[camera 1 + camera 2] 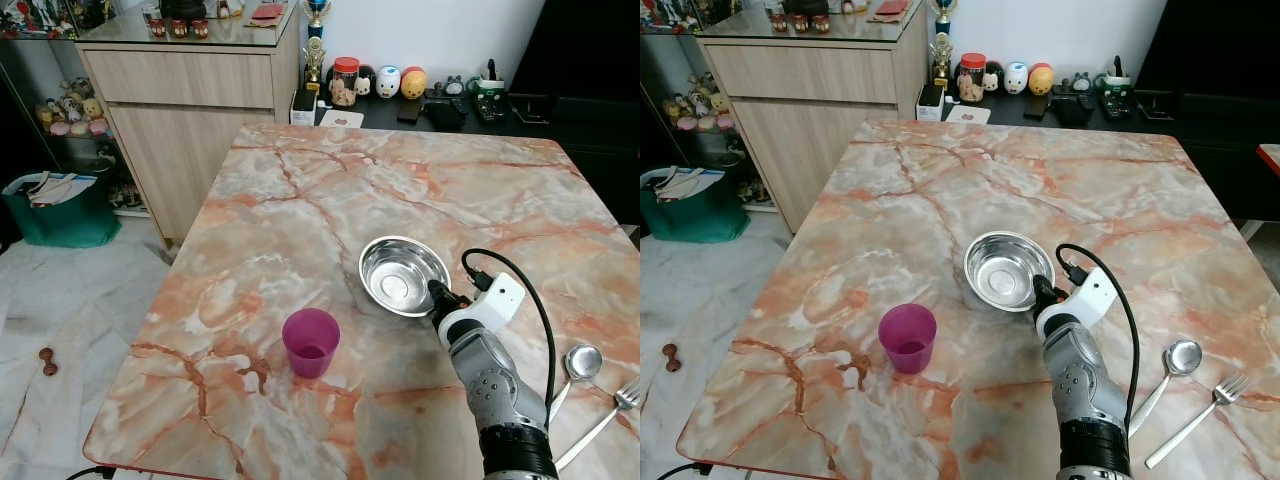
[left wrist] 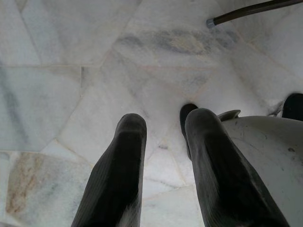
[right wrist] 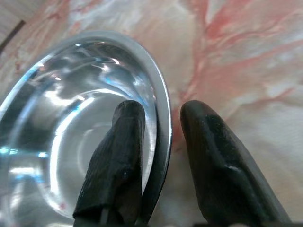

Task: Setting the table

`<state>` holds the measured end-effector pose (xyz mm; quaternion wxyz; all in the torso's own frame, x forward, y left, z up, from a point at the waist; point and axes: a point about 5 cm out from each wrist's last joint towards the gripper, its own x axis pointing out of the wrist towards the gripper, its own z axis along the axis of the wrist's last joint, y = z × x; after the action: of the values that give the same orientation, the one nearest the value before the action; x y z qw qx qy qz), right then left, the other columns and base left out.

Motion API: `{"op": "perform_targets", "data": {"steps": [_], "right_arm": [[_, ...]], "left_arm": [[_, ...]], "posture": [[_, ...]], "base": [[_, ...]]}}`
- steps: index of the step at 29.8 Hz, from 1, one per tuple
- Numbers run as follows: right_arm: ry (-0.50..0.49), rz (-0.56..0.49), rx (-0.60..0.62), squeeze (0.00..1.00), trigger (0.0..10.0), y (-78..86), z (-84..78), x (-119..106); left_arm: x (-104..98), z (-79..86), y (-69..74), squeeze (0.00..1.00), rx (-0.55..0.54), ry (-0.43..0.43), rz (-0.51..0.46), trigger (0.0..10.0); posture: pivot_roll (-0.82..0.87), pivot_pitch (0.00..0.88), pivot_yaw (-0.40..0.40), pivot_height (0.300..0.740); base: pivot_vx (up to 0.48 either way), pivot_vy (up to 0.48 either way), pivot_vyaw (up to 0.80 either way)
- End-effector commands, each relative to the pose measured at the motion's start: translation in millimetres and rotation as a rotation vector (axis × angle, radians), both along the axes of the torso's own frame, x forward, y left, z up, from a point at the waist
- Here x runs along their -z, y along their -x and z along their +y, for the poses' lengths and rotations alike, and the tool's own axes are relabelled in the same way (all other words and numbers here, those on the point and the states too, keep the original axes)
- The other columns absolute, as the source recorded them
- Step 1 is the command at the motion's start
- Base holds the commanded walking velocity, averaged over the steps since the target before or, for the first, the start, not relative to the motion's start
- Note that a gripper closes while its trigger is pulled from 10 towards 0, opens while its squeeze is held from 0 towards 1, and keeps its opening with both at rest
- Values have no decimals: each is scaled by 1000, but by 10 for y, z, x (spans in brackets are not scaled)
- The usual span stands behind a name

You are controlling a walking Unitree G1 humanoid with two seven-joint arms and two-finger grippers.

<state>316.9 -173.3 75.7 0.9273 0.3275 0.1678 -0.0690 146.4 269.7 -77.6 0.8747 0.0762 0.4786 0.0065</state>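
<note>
A steel bowl point(image 1: 404, 275) rests near the middle of the marble table point(image 1: 400, 180). My right gripper point(image 1: 437, 292) is at the bowl's near right rim. In the right wrist view it point(image 3: 161, 113) is open, with one finger inside the bowl point(image 3: 71, 118), the other outside, and the rim between them. A strip of table shows between the rim and the outer finger. A purple cup point(image 1: 311, 342) stands upright to the bowl's front left. A spoon point(image 1: 580, 362) and a fork point(image 1: 610, 410) lie at the front right edge. My left gripper point(image 2: 163, 123) hangs open over the floor.
A wooden cabinet point(image 1: 190, 100) stands beyond the table's far left corner. A black sideboard point(image 1: 440, 105) with figurines runs behind the table. A green bin point(image 1: 60, 210) and a small object point(image 1: 46, 361) are on the floor to the left.
</note>
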Motion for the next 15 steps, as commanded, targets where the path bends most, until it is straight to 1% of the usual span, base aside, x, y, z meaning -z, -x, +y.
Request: {"op": "perform_targets", "data": {"steps": [1, 4, 11, 12, 13, 14, 15], "right_arm": [[-18, -31, -15, 0, 10000, -48, 52, -60], [-18, -59, -28, 0, 10000, -92, 84, -127], [-24, -68, -27, 0, 10000, -113, 86, -148], [-25, -68, -28, 75, 10000, -113, 86, -149], [-26, -63, -31, 588, 10000, -110, 90, -138], [-26, -63, -31, 588, 10000, -110, 90, -138], [-26, -60, -32, 647, 10000, -108, 91, -132]], "left_arm": [[0, 49, 40, 0, 2, -19, 17, 10000], [-1, 47, 38, 0, 13, -23, 17, 10000], [0, 43, 39, 0, 16, -21, 17, 10000], [1, 41, 40, 0, 16, -20, 18, 10000], [3, 39, 41, 0, 17, -17, 21, 10000], [3, 39, 41, 0, 17, -17, 21, 10000], [4, 39, 41, 0, 17, -16, 22, 10000]], "posture": [[52, 0, -19, 740], [53, 0, -19, 740], [54, 0, -21, 740], [54, 0, -22, 740], [54, 0, -22, 740], [54, 0, -22, 740], [54, 0, -22, 740]], "base": [[0, 0, 0], [0, 0, 0], [0, 0, 0], [0, 0, 0], [0, 0, 0], [0, 0, 0], [0, 0, 0]]}}
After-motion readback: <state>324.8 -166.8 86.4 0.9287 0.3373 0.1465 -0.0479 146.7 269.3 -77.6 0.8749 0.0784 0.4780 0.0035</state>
